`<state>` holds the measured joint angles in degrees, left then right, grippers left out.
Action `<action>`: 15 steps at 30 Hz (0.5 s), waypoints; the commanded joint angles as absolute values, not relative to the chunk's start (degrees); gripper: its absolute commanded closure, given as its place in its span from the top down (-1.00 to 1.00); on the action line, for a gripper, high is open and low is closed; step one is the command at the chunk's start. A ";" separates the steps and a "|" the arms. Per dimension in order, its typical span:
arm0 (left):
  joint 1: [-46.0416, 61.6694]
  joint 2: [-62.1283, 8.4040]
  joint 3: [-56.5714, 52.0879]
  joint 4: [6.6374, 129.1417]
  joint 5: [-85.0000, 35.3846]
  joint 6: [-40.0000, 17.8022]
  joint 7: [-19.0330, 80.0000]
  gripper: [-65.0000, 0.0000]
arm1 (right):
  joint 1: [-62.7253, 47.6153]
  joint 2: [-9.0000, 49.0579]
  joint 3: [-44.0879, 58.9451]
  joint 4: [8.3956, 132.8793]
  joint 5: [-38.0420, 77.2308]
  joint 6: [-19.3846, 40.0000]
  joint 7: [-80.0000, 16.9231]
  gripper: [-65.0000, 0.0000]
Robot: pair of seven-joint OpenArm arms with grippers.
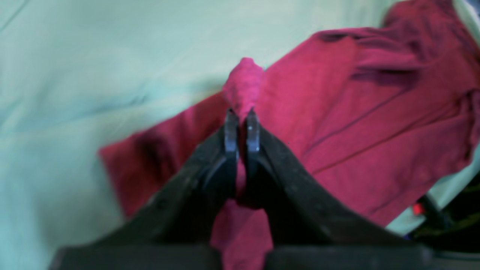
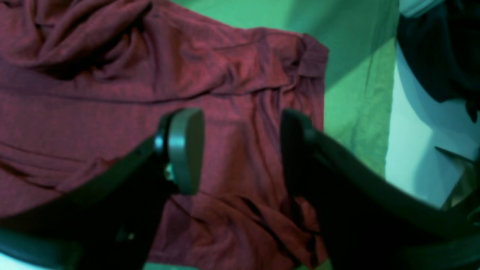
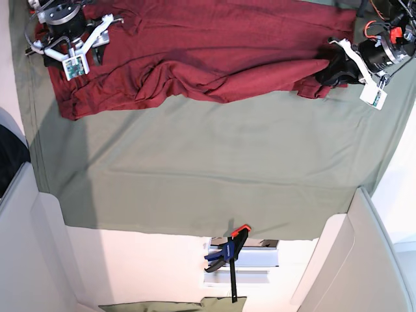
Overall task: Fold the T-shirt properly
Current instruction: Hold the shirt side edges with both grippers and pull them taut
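Observation:
The T-shirt (image 3: 214, 49) is dark red and lies crumpled along the far edge of the olive-green sheet (image 3: 195, 169). My left gripper (image 1: 242, 117) is shut on a pinched fold of the T-shirt (image 1: 337, 112), with fabric bunched past its tips. In the base view the left gripper (image 3: 326, 70) is at the shirt's right end. My right gripper (image 2: 240, 150) is open and empty, hovering over a corner of the T-shirt (image 2: 93, 112). In the base view the right gripper (image 3: 75, 55) is over the shirt's left end.
The sheet covers the whole table and hangs over its edges. A blue and orange clamp (image 3: 231, 257) stands past the near edge. White panels (image 3: 364, 260) flank the near corners. A dark shape (image 2: 442, 48) lies beyond the sheet's edge in the right wrist view.

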<state>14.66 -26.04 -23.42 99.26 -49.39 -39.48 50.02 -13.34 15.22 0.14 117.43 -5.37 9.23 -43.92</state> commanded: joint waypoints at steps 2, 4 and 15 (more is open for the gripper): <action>16.05 -26.98 -24.36 100.12 -50.35 -40.00 49.15 -1.00 | -12.91 15.57 0.43 118.48 -5.34 9.23 -42.48 0.01; 17.80 -26.96 -24.34 100.12 -50.43 -40.00 49.10 -1.00 | -12.91 15.55 0.43 118.48 -5.34 9.23 -42.46 0.01; 21.15 -26.87 -24.34 100.12 -54.19 -40.00 48.95 -0.05 | -12.05 15.55 11.40 117.27 -2.04 7.94 -42.39 0.12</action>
